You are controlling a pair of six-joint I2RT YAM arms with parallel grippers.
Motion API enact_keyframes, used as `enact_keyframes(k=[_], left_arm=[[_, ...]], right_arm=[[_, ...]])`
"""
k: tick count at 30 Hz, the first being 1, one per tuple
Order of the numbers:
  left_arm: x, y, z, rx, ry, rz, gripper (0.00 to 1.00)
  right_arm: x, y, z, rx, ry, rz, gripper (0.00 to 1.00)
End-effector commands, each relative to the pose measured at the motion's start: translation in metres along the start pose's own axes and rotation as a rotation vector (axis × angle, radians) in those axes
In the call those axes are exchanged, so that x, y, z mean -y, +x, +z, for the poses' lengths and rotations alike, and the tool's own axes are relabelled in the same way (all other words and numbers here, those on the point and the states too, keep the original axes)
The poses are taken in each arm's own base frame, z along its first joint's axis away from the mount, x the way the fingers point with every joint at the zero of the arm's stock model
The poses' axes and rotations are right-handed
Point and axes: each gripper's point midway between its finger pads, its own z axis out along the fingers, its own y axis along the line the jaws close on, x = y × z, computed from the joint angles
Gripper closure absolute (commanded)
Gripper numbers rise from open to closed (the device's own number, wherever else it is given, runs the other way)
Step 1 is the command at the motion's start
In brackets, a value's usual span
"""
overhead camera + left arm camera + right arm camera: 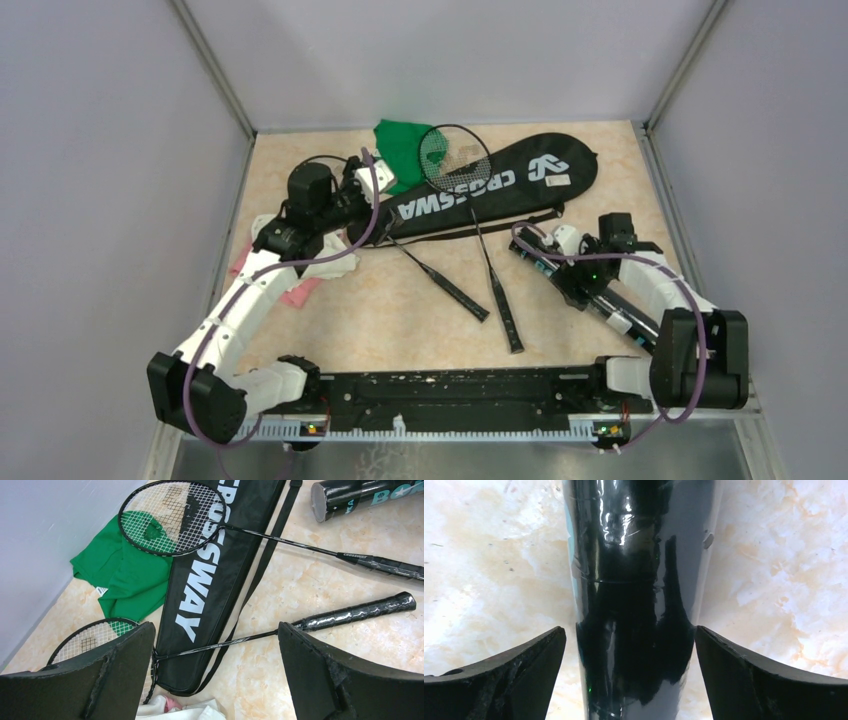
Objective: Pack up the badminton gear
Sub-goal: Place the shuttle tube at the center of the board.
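Note:
The black "CROSSWAY" racket bag (490,185) lies flat at the back of the table, also in the left wrist view (210,590). One racket (487,250) rests its head on the bag. The other racket (440,275) lies to the left of the first. My left gripper (365,185) is open and empty above that racket's shaft (225,642), near its head (90,640). The black tube (590,290) lies at the right. My right gripper (575,250) is open and straddles the tube (639,605) with a finger on each side. No shuttlecocks show.
A green cloth (400,150) lies at the back left, partly under a racket head (170,517). White and pink cloths (290,285) lie under my left arm. Walls close off the back and both sides.

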Motion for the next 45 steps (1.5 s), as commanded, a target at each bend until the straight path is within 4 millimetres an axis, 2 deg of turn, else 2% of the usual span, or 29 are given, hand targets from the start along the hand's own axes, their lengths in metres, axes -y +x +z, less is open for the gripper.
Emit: enact_keyframes(k=[1,6,10,12,19,24,29,35,45], left_arm=[[-0.009,-0.006,-0.001,0.024,-0.041,0.015,0.01],[-0.017,-0.001,0.005,0.007,-0.082,-0.041,0.01],[-0.029,0.001,0.007,-0.001,-0.148,-0.077,0.01],[-0.038,0.002,0.006,-0.005,-0.200,-0.097,0.01],[-0.074,0.021,0.001,-0.076,-0.371,-0.206,0.01],[-0.096,0.033,-0.012,-0.089,-0.444,-0.269,0.01],[-0.109,0.033,-0.030,-0.057,-0.501,-0.301,0.01],[-0.109,0.033,-0.039,-0.035,-0.499,-0.308,0.01],[-0.106,0.031,-0.043,-0.019,-0.485,-0.298,0.01]], right_arm=[[0.014,-0.044,-0.029,0.154,0.034,0.001,0.02],[0.021,-0.090,-0.059,0.318,0.082,0.002,0.02],[0.007,-0.138,-0.071,0.424,0.079,-0.046,0.05],[-0.007,-0.164,-0.072,0.465,0.063,-0.080,0.07],[-0.040,-0.233,-0.054,0.499,-0.020,-0.102,0.15],[-0.042,-0.266,-0.026,0.469,0.001,-0.045,0.18],[-0.035,-0.278,0.010,0.398,0.018,0.016,0.25],[-0.031,-0.286,0.044,0.343,0.003,0.041,0.34],[-0.037,-0.282,0.083,0.272,-0.050,0.056,0.51]])
